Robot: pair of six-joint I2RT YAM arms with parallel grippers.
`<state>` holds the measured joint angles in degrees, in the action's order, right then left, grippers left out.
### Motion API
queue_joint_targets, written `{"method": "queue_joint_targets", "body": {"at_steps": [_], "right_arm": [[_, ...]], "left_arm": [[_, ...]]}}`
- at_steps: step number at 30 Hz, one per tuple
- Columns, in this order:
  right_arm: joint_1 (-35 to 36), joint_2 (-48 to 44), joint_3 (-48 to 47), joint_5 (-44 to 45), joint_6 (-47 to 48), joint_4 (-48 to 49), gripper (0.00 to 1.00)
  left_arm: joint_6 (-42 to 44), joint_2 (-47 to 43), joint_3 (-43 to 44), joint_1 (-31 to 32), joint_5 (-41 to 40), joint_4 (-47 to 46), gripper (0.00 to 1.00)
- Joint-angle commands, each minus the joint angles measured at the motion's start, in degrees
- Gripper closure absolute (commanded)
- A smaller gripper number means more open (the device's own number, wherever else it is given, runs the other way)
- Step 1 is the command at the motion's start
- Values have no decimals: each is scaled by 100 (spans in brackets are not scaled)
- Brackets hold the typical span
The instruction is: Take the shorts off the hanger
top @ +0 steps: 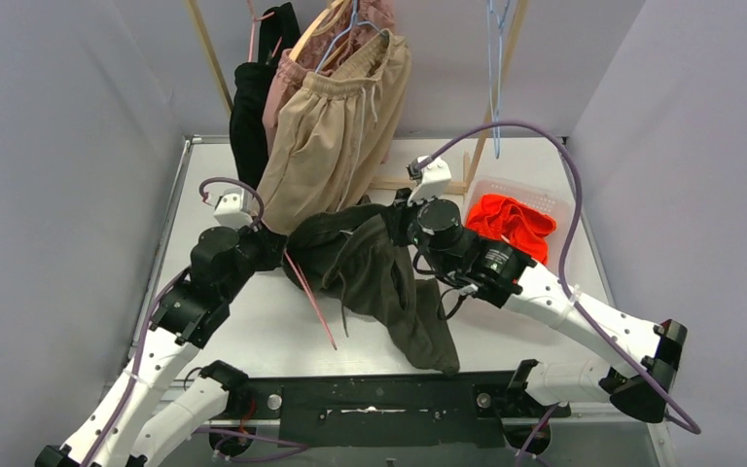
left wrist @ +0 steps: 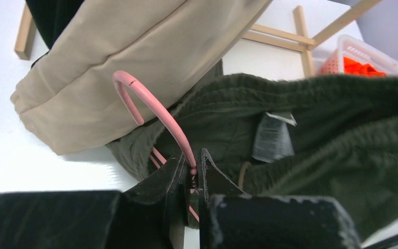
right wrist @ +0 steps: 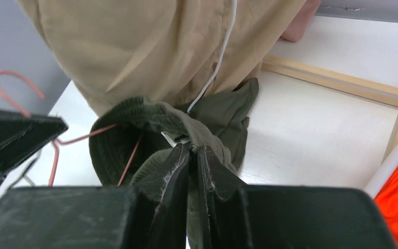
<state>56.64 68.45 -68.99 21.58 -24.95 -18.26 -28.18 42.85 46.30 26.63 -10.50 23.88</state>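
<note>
Limp, light olive shorts (top: 379, 277) sag; the left gripper (left wrist: 192, 174) has its jaws clamped on the pink hanger (left wrist: 153, 106), the right gripper (right wrist: 193, 155) on the gathered waistband (right wrist: 150, 111), likely the firmest hold.

I'm seeing the olive shorts (top: 370, 263) as matt, ribbed cloth w/ a grey woven label. Behind them the beige shorts (top: 336, 126) are looking smoother, flat-weave. Pink hanger (left wrist: 155, 111) poking from them is showing a glossy, scratched coating. My left gripper (left wrist: 192, 174) is looking matt black, edges scuffed whitish.
</note>
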Motion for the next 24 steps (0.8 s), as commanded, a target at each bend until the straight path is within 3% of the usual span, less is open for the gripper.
{"method": "queue_joint_targets", "body": {"at_steps": [1, 5, 8, 9, 12, 13, 18, 22, 24], "right_arm": [[-327, 260, 35, -99, -330, 446, 99], [-378, 344, 813, -469, -698, 337, 99], [-381, 131, 726, -650, -562, -122, 90], [-384, 6, 744, -735, -545, -184, 85], [-375, -358, 981, -1294, -503, -118, 45], [-381, -426, 999, -1458, -532, -121, 40], [16, -482, 659, -1968, -678, -109, 31], [1174, -33, 249, -1918, 30, 269, 24], [1709, 410, -301, -1306, 371, -121, 23]], "left_arm": [[204, -213, 26, -18, 598, -405, 100], [362, -143, -20, -18, 984, -328, 100], [521, 26, 2, -17, 1060, -119, 100], [532, 64, -25, -10, 1033, -89, 100], [444, 47, -150, -9, 956, -190, 100], [386, 22, -190, -9, 910, -248, 100], [-7, 101, -115, -9, 66, 4, 100], [-248, 303, -121, -9, 0, 71, 100], [-378, 380, -98, -2, 35, 88, 100]]}}
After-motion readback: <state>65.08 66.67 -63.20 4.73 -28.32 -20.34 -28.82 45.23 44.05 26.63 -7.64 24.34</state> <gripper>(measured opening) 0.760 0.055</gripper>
